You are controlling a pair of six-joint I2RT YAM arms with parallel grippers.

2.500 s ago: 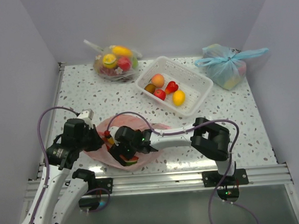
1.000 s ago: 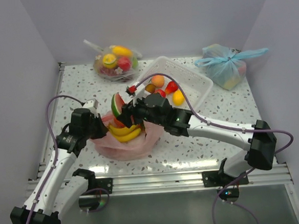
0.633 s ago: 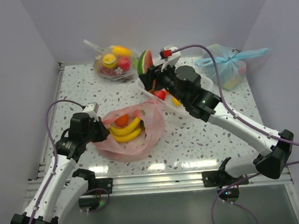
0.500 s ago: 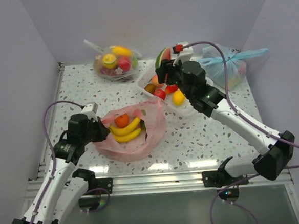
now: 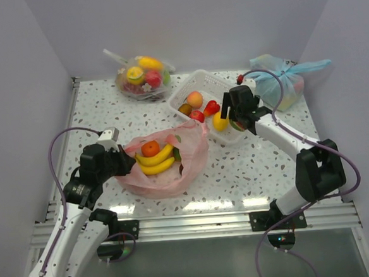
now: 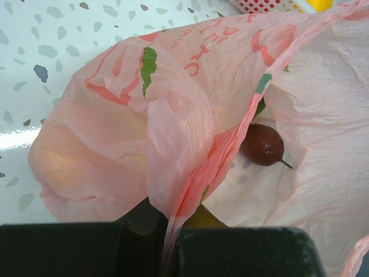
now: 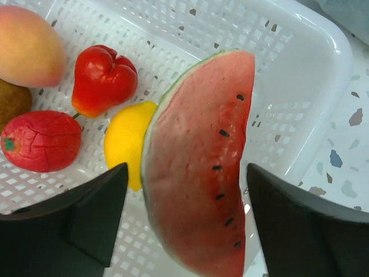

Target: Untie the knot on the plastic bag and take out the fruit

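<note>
Left gripper [image 6: 170, 254] pinches the crinkly pink plastic bag [image 6: 115, 144] by its rim, yellow bananas [image 5: 154, 161] inside. Right gripper [image 7: 186, 173] has its jaws flanking the red watermelon slice [image 7: 202, 144] over the white mesh basket [image 7: 311, 46]; I cannot tell whether they grip it. Released askew, the slice could topple out.

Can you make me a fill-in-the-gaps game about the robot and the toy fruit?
The left gripper pinches the ___ plastic bag.
The watermelon slice is between the right gripper's fingers, above the ___ basket.
In the plastic bag, an orange lies next to the ___ bananas.
Missing words: pink, white, yellow.
</note>
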